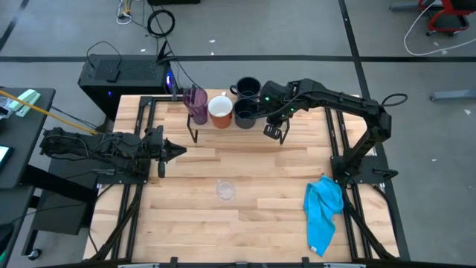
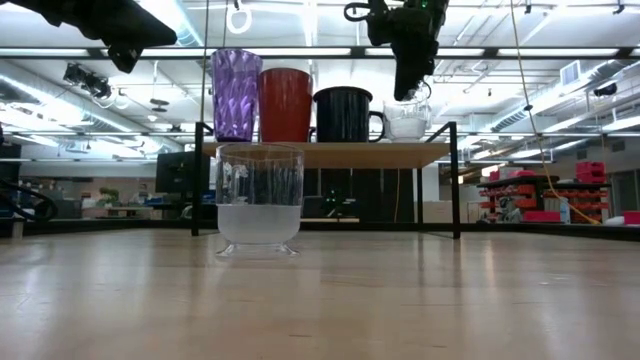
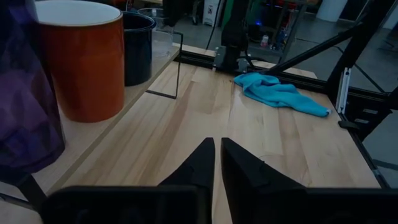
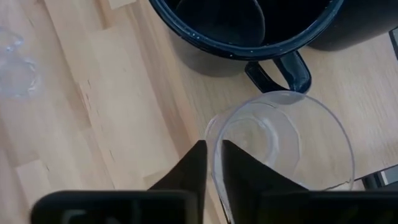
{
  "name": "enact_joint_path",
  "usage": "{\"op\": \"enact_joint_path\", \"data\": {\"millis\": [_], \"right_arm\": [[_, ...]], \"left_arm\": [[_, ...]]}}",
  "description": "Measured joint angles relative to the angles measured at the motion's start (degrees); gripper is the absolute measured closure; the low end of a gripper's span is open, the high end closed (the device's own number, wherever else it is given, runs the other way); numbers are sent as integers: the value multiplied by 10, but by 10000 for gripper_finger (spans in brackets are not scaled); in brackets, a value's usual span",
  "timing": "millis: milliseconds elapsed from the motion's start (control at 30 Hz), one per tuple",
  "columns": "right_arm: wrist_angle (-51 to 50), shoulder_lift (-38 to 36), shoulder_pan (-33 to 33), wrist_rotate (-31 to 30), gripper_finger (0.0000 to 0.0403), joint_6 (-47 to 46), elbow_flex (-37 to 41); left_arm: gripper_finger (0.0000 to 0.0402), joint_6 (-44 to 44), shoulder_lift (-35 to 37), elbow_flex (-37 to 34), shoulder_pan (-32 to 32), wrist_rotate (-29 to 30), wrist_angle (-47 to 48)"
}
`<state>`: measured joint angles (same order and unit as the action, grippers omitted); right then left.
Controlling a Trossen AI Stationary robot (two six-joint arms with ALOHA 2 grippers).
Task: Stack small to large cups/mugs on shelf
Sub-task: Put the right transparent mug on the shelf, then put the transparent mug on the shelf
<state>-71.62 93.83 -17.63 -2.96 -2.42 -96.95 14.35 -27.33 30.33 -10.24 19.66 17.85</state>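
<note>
The shelf (image 1: 256,128) stands at the table's far middle. On it, in a row, stand a purple tumbler (image 2: 236,95), an orange mug with a white inside (image 1: 220,110) and a black mug (image 2: 345,113). A second black mug (image 1: 248,88) stands behind them. My right gripper (image 1: 274,132) is over the shelf's right end, shut on a small clear cup (image 2: 405,120). Another small clear cup (image 1: 225,190) stands on the table's near middle. My left gripper (image 1: 175,151) is shut and empty, left of the shelf. My right gripper pinches the clear cup's rim (image 4: 211,140), with one finger inside the cup and one outside. The fingers point down from above. The cup is upright beside the black mug's handle (image 4: 280,71). Whether its base is on the shelf top or just above it, I cannot tell.
A blue cloth (image 1: 323,208) lies at the table's near right. Black frame rails (image 1: 137,149) run along the table's left and right sides. The near half of the tabletop (image 1: 253,231) holds only the loose clear cup and the cloth.
</note>
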Motion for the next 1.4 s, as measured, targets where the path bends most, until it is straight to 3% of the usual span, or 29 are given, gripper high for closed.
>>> {"op": "enact_joint_path", "data": {"millis": [300, 667, 1167, 1400], "right_arm": [[-2, 0, 0, 0, 287, 4, -10], [-38, 0, 11, 0, 270, -9, -84], [74, 8, 154, 0, 271, -11, -75], [118, 67, 204, 0, 271, -8, -71]], "left_arm": [[362, 0, 0, 0, 0, 0, 0], [369, 0, 0, 0, 0, 0, 0], [367, 0, 0, 0, 0, 0, 0], [365, 0, 0, 0, 0, 0, 0]]}}
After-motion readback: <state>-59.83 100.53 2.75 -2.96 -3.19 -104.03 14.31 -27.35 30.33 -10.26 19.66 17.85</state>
